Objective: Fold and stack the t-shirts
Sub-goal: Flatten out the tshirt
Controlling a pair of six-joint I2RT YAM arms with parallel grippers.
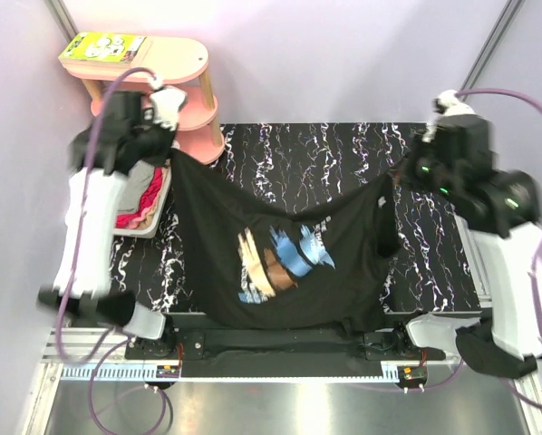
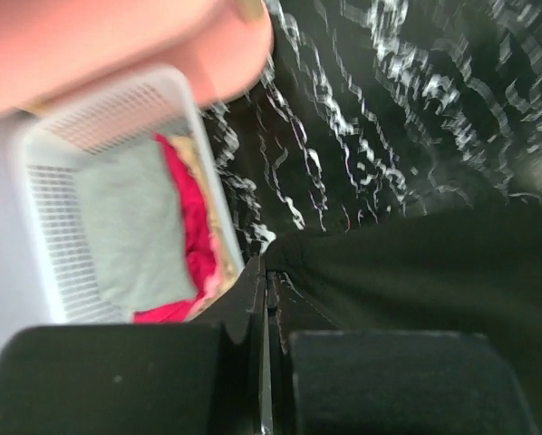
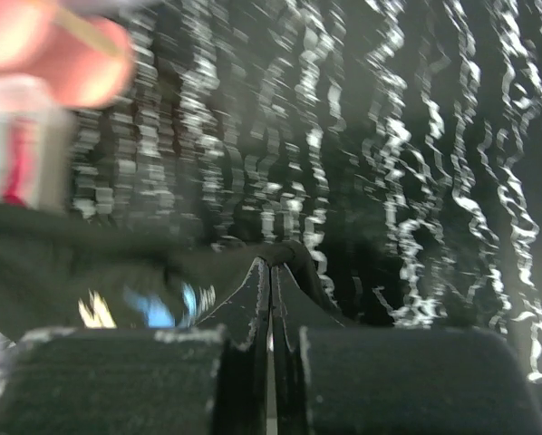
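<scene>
- Table (image 1: pixel 325 154): black marbled top. No folded shirt or stack shows anywhere on it.
- Black t-shirt (image 1: pixel 280 258): centre of the table, print side up, stretched between both arms.
  - The top edge sags in the middle, between the corners at 10 and 2 o'clock.
  - The lower part reaches the table's 6 o'clock edge.
  - It looks lifted rather than laid flat, with no fold made yet.
- Basket (image 1: pixel 158 227): white lattice, at the table's 9 o'clock edge, just below the pink stool (image 1: pixel 171 59).
- Grey shirt (image 2: pixel 130 227), red/pink shirt (image 2: pixel 185 208) and tan shirt: bunched together inside the basket, unfolded and untouched.
- Left end effector (image 2: pixel 267 276): clamped on the black shirt's 10 o'clock corner, with cloth running out from between the closed fingers. It sits just beside the basket's inner rim.
- Right end effector (image 3: pixel 271 267): pinched tight on the 2 o'clock corner, with dark cloth and a bit of print trailing toward 9 o'clock in its wrist view.
- Status estimate: early, nothing folded out of at least four shirts.
  - The step in hand looks like spreading the first shirt.
  - Left to do: lay it flat, fold it, then repeat for the others in the basket and stack.
</scene>
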